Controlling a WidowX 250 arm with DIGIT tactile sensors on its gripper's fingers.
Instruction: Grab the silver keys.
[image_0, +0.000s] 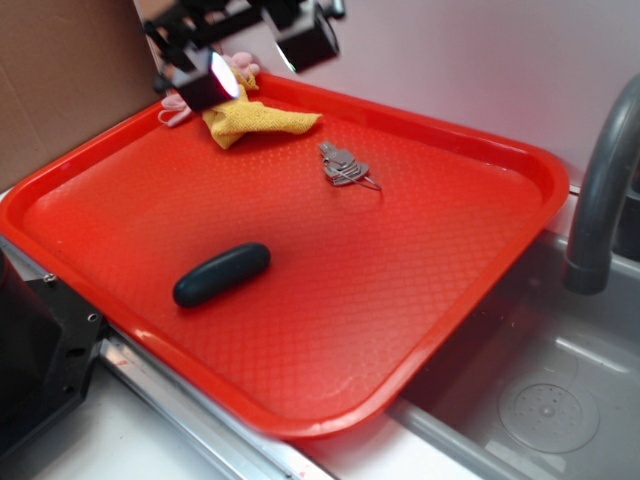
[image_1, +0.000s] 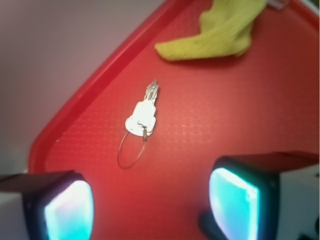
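The silver keys (image_0: 345, 166) lie flat on the red tray (image_0: 300, 300), toward its far side, with a thin wire ring attached. In the wrist view the silver keys (image_1: 142, 116) sit ahead of the pads, the ring reaching toward me. My gripper (image_0: 258, 55) hangs high over the tray's far left corner, well above and left of the keys. It is open, and between its two pale pads (image_1: 69, 210) only bare tray (image_1: 240, 115) shows. My gripper (image_1: 150, 207) touches nothing.
A yellow cloth (image_0: 255, 122) lies crumpled at the tray's far edge, left of the keys; the yellow cloth (image_1: 215, 32) shows beyond them. A dark teal capsule (image_0: 221, 274) rests near the tray's left front. A grey faucet (image_0: 600, 190) and sink (image_0: 545, 400) stand to the right.
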